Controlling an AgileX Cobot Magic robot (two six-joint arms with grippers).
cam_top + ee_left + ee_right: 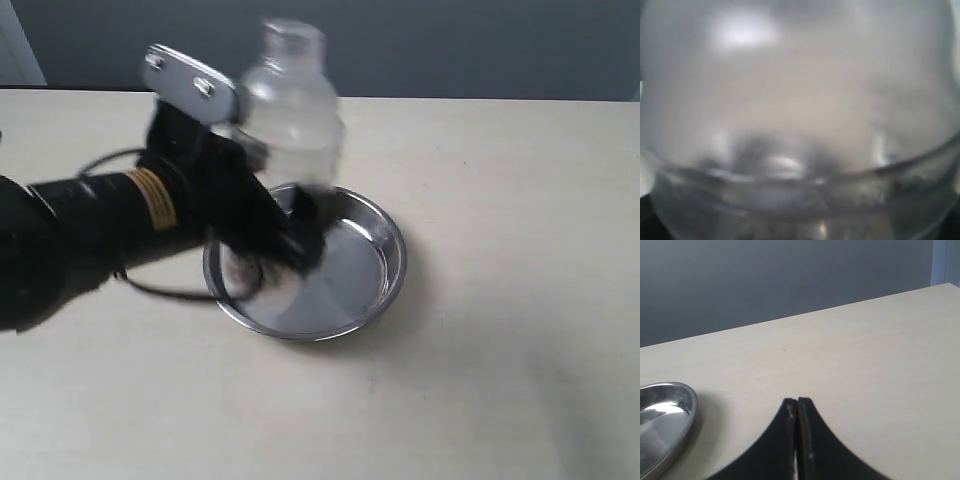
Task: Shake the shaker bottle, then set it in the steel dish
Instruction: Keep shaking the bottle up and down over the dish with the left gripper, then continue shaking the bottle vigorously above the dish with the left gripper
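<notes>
On the pale table (500,380), the dish (395,262) sits near the middle, shiny and with nothing lying in its open right half. Over its rear left part the bottle (290,110) is held upright, cap on top, blurred. Its lower body is clasped by the left gripper (285,232), whose black fingers close around it from the left. The bottle's base is hidden behind those fingers, so whether it touches the dish cannot be told. In the left wrist view the bottle (800,125) fills the picture as a hazy clear curve, with dark specks low in it.

The right gripper (797,407) is well apart from the bottle, over bare table (865,350), its jaws pressed together and holding nothing. The dish's rim (690,405) shows just at the edge of that view.
</notes>
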